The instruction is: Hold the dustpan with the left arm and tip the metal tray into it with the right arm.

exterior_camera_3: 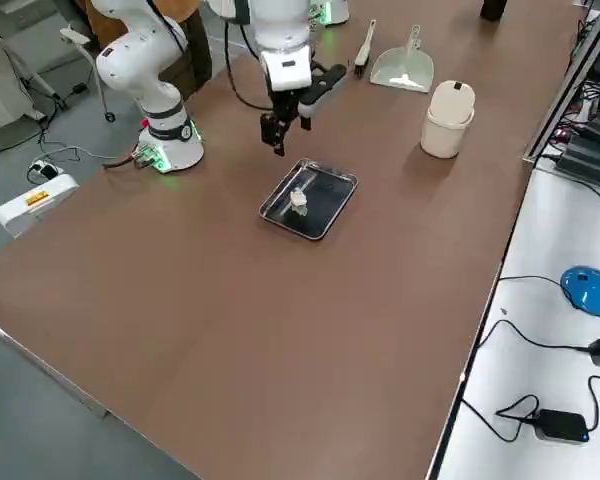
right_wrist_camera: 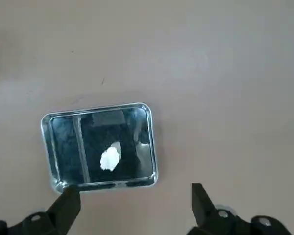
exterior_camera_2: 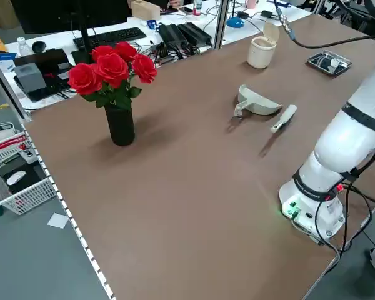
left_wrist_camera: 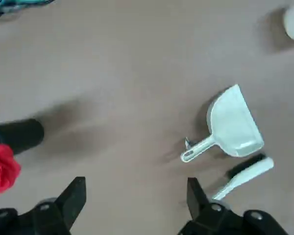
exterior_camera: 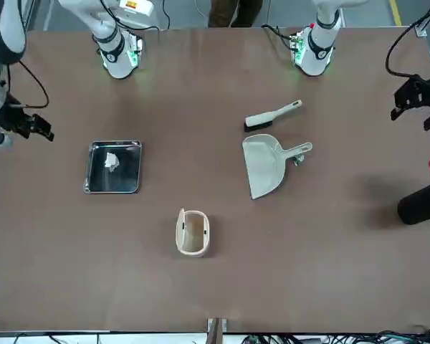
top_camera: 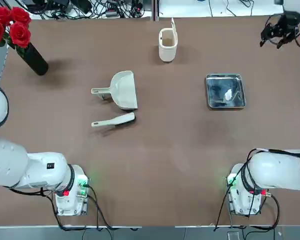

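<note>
Cream-white plastic forms the small dustpan with a rounded scoop and short straight handle (top_camera: 123, 91), which lies on the brown counter (top_camera: 155, 165), left of centre. Its handle points toward the left edge of the counter. Just beside the scoop, on the side nearer the arm bases, lies a slim cream hand brush with dark bristles (top_camera: 113, 121).

Shiny silver metal forms the shallow tray with rounded corners and raised rim (top_camera: 225, 91). The tray rests flat on the right part of the counter, well apart from the dustpan. One small white crumpled piece (right_wrist_camera: 110, 156) lies inside it.

Left claw, dark, two-fingered (left_wrist_camera: 132, 193): positioned above the left part of the counter, near the black cylindrical vase with red roses (top_camera: 34, 59). State: wide, holding nothing.

Right claw, dark, two-fingered (right_wrist_camera: 136, 196): positioned above the right part of the counter, to the right of the tray and apart from it. State: wide, holding nothing.

Beyond the dustpan, toward the far edge, stands a cream cup-shaped bin with its lid raised (top_camera: 167, 44).
</note>
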You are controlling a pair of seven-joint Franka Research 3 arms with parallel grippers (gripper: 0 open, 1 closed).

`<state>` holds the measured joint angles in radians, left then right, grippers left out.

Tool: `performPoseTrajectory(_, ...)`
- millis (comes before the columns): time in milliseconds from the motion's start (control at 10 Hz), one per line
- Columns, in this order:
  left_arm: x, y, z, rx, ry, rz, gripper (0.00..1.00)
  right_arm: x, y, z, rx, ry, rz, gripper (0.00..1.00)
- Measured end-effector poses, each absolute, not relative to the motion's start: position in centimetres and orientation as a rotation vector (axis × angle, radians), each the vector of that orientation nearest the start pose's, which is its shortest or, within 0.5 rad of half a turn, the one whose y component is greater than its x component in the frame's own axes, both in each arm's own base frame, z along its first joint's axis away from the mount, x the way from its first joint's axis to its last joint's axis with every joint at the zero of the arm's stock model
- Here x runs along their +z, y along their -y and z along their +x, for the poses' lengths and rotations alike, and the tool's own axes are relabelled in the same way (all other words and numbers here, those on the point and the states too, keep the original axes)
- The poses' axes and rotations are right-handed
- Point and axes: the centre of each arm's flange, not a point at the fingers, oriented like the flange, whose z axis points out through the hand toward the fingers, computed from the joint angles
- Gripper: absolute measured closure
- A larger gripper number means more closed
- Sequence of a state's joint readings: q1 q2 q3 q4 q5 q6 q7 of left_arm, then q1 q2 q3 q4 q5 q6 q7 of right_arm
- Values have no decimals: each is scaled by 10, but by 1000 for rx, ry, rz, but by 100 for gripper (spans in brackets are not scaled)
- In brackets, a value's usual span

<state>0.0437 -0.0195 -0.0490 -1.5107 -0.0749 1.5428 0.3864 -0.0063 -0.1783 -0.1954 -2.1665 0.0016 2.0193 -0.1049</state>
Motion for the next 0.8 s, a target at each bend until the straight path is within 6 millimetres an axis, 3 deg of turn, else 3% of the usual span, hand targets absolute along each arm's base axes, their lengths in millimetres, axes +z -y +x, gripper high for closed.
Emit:
performPoseTrajectory(100,659,14,545,-85,-812,-3102,11,460,113,487,-62,-137,-3105,0)
performPoseTrajectory(400,644,40,545,-21,-1131,-3006,0,419,123,483,-41,-155,-3096,0)
performPoseTrajectory(800,578,98,547,133,-1585,-2691,3,366,116,479,-1,-145,-3105,0)
